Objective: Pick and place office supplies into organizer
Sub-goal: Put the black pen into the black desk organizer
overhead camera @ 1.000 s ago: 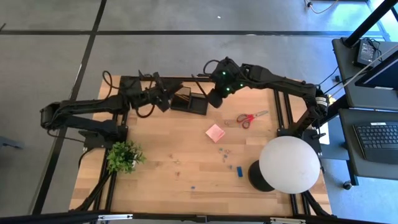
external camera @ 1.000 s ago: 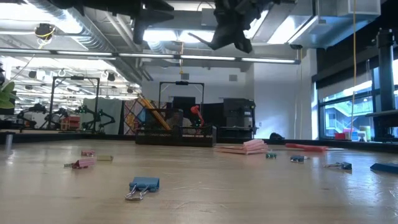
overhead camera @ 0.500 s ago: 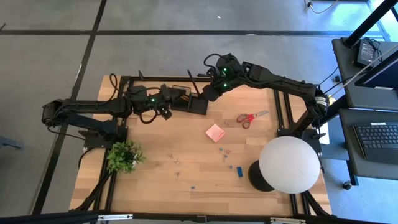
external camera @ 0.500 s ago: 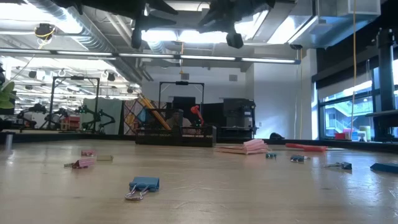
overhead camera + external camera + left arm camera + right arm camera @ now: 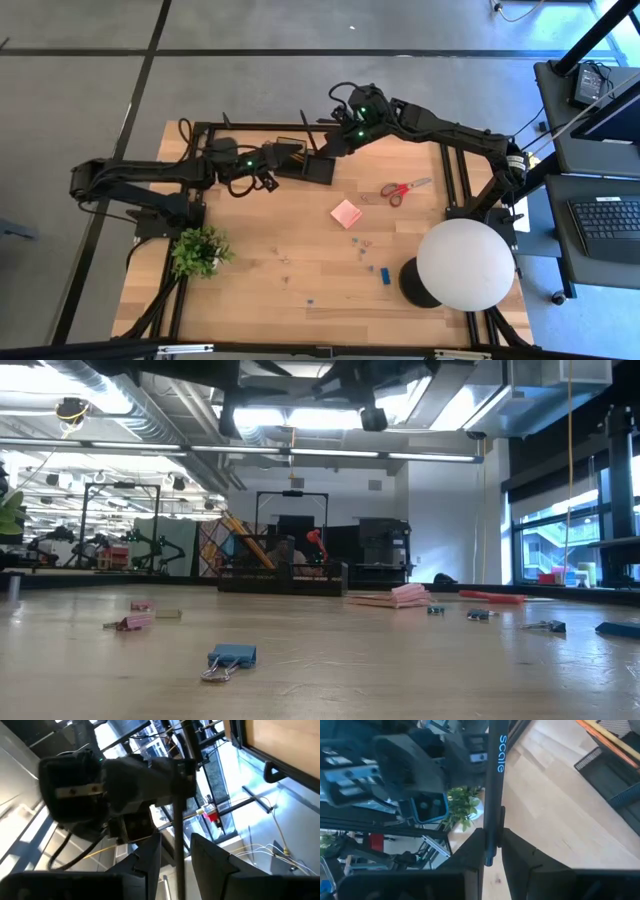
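Pen transfer above the organizer (image 5: pixel 305 166), at the table's far edge. The right gripper (image 5: pixel 490 845) is clamped narrow on a black pen (image 5: pixel 495 780); its fingers press the barrel from both sides. In the high view this gripper (image 5: pixel 332 148) hangs just beside the organizer's tray end, and the pen (image 5: pixel 306 128) sticks out as a thin dark line toward the far edge.

The left gripper (image 5: pixel 266 160) sits at the organizer's cup end, facing the right one. In its wrist view the left gripper (image 5: pixel 175 857) straddles the same thin barrel. Its fingers (image 5: pixel 150 860) stand partly apart, with a sliver of gap showing on each side, so they do not appear to grip.

Step in hand, as judged: stowing the pen, either by a hand-over between arms or by lining it up over the cup. An orange pencil (image 5: pixel 600 732) already lies across the mesh organizer (image 5: pixel 615 775).

Next move calls for one gripper alone to carry the pen. Its tip must be steered upright over the cup and lowered inside before release, and the other arm must draw clear first.

Left on the table, well apart from the organizer: scissors (image 5: pixel 405 188), pink pad (image 5: pixel 346 213), blue block (image 5: pixel 384 272) and scattered clips (image 5: pixel 360 245).
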Available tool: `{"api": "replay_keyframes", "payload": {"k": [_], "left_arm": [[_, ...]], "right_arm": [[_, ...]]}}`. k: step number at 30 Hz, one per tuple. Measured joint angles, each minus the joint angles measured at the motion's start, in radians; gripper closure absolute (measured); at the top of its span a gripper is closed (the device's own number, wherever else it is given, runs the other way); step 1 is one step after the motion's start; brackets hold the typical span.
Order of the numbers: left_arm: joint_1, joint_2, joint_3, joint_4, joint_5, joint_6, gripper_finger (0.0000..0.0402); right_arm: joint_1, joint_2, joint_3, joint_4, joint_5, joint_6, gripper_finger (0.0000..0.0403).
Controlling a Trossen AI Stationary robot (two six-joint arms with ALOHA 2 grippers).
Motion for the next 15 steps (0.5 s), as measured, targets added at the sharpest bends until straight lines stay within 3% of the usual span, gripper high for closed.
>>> {"api": "replay_keyframes", "payload": {"k": [15], "left_arm": [[0.000, 0.100, 0.000, 0.184, 0.000, 0.051, 0.0288]], "right_arm": [[0.000, 0.000, 0.000, 0.011, -0.007, 0.043, 0.0349]]}}
